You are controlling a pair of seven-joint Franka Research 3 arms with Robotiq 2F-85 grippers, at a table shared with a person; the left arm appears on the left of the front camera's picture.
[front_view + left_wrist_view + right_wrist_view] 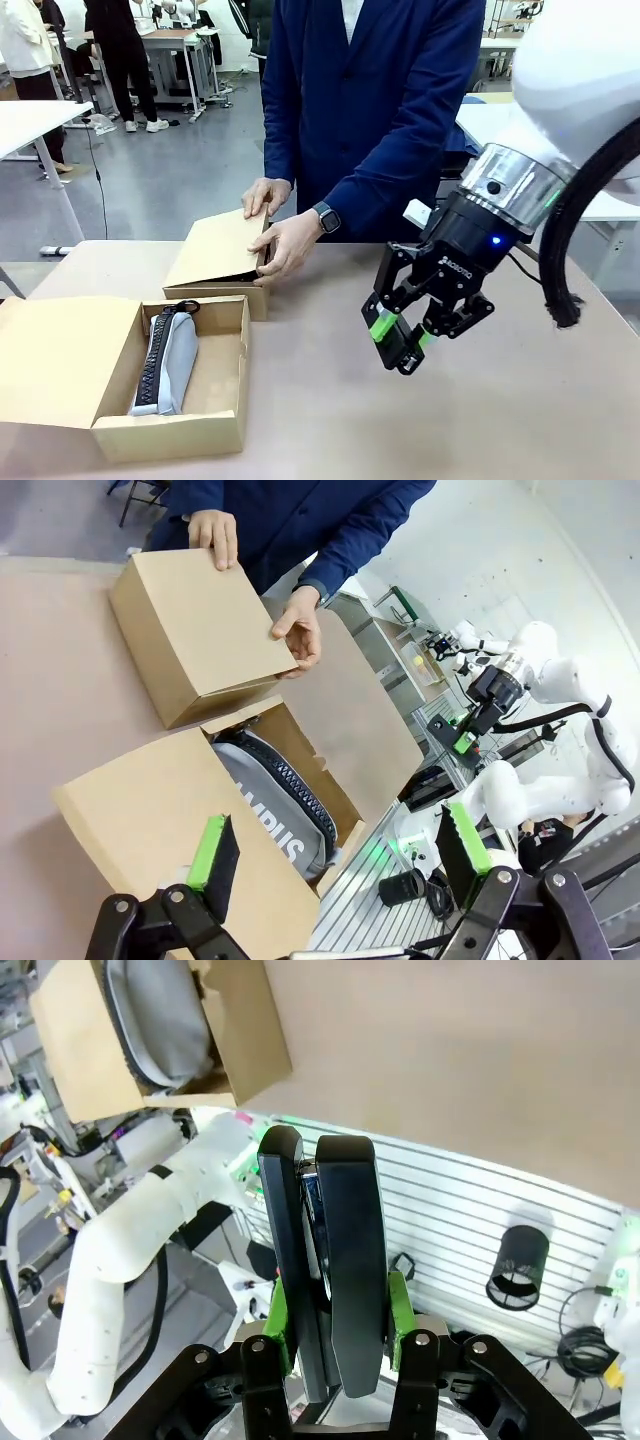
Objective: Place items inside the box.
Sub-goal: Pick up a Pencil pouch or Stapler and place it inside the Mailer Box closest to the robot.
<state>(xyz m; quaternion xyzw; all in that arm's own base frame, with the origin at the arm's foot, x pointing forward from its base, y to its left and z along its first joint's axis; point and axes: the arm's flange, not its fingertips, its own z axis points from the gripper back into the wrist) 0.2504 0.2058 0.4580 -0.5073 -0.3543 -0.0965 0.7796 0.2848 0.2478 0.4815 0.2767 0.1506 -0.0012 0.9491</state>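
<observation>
At the left of the tabletop (330,410) an open box (170,437) holds a grey pouch (175,365), which lies lengthwise by the left wall with its dark zip edge to the left. Just behind stands a second box (215,250) with a person's hands on its lid, one hand (266,195) at the far edge and the other (290,245) at the right edge. The left fingers (215,852) stand spread with nothing between them, the open box beyond. Farther right, the right fingers (380,326) hang above bare tabletop, pinching a black stapler (345,1260) between their green pads, well apart from both boxes.
</observation>
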